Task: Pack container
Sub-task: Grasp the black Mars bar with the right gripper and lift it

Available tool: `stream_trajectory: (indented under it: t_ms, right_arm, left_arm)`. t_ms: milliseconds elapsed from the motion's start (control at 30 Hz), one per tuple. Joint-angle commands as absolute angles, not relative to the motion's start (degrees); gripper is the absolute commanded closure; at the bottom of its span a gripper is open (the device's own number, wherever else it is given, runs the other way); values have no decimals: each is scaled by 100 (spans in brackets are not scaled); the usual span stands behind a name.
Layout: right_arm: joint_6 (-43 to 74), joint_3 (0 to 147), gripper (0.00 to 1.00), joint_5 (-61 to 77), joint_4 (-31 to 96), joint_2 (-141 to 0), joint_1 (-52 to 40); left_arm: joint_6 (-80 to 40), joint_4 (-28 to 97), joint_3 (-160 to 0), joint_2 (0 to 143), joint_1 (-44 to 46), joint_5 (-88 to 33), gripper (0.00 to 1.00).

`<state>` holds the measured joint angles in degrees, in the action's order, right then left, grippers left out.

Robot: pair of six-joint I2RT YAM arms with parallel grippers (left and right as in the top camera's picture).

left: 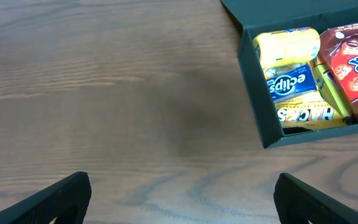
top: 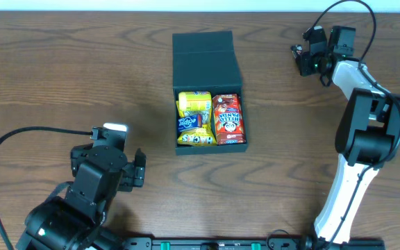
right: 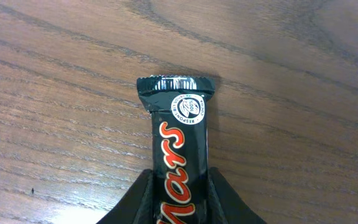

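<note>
Right wrist view showed the right pincer point(right: 180, 180) drawn narrow, its fingers point(right: 140, 196) against both long sides of a Mars bar point(right: 178, 124) that lay flat on the desk point(top: 61, 69). How firm that hold was could not be told. The left pincer point(left: 179, 200) stood wide apart with nothing in it, near the left side of the desk. The container point(top: 210, 148) sat mid-desk with its lid thrown back to the far side, well apart from the bar at the far right. The glossy wrapper looked likely to slide between the fingers. Much of the bar jutted past the tips, so it might droop or twist once lifted. The container looked nearly full, with yellow packets point(top: 194, 104) on the left and a red box point(top: 228, 118) on the right. A bar dropped across them might ride high and keep the lid from closing, or catch the wall and nudge the light container. The desk was dark wood grain, smooth and bare around the bar. Of the room only a pale strip showed along the far edge.
</note>
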<state>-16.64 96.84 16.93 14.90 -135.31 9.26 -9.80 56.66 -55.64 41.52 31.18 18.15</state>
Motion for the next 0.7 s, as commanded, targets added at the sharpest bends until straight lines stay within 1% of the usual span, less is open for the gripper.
stream_trajectory:
  t_ms: [0, 200, 300, 367, 567, 667]
  right_arm:
    - [-1417, 9730, 80, 1739, 1544, -13609, 923]
    - [-897, 9741, 84, 1767, 1549, -13528, 926]
    - [-856, 9741, 85, 2047, 1603, -13316, 921]
    - [-856, 9741, 87, 2279, 1715, -12988, 888]
    - [-862, 9741, 89, 2300, 2224, -12149, 607]
    - [-869, 9741, 92, 2298, 2665, -11699, 307]
  left_arm:
    - [-943, 5682, -5651, 4150, 3105, 1817, 5]
    - [-941, 5682, -5651, 4150, 3105, 1817, 5]
    - [-941, 5682, -5651, 4150, 3105, 1817, 5]
    - [-943, 5682, -5651, 4150, 3105, 1817, 5]
    - [-943, 5682, -5651, 4150, 3105, 1817, 5]
    - [-943, 5684, -5651, 4150, 3105, 1817, 5]
